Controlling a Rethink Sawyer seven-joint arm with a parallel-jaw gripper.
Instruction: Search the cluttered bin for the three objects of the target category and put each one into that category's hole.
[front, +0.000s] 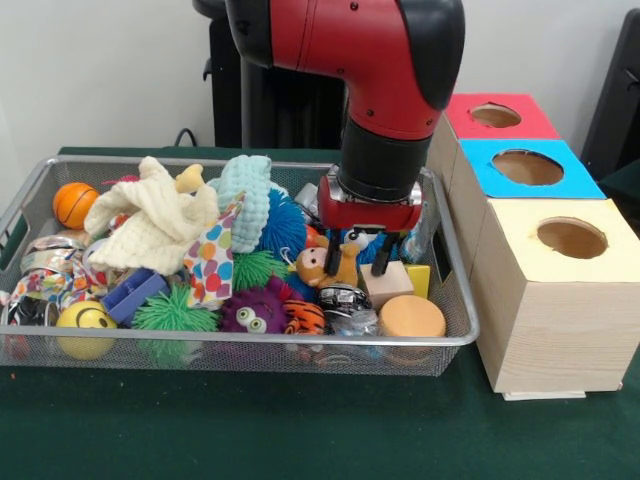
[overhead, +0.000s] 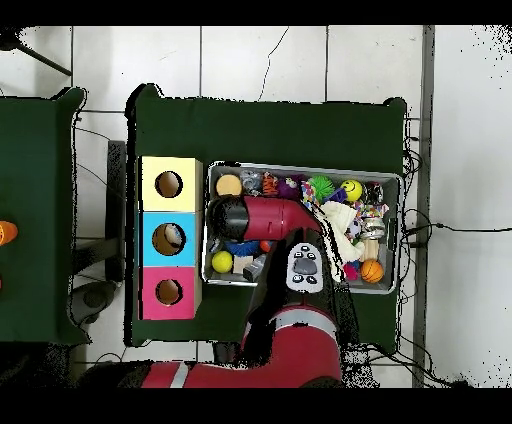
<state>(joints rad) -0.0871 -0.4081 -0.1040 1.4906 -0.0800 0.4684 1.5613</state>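
A wire bin (front: 455, 300) on the green table is packed with toys. My gripper (front: 358, 262) hangs in its right part, open, fingertips down among the toys. One fingertip (front: 333, 258) stands in front of an orange toy animal (front: 314, 267). The other is over the top of a wooden block (front: 386, 284). An orange disc (front: 411, 317), a tiger-striped ball (front: 304, 317) and a purple furry toy (front: 254, 308) lie in front. Right of the bin stand three boxes with round holes: red (front: 495, 115), blue (front: 527, 167), cream (front: 571, 238). In the overhead view the arm (overhead: 262, 216) hides the gripper.
Left half of the bin holds a cream cloth (front: 150, 222), teal knobby toy (front: 247, 186), blue spiky ball (front: 284, 226), green spiky ball (front: 172, 312), smiley ball (front: 85, 323) and small basketball (front: 75, 203). From above, the boxes (overhead: 168, 238) sit against the bin (overhead: 300, 168).
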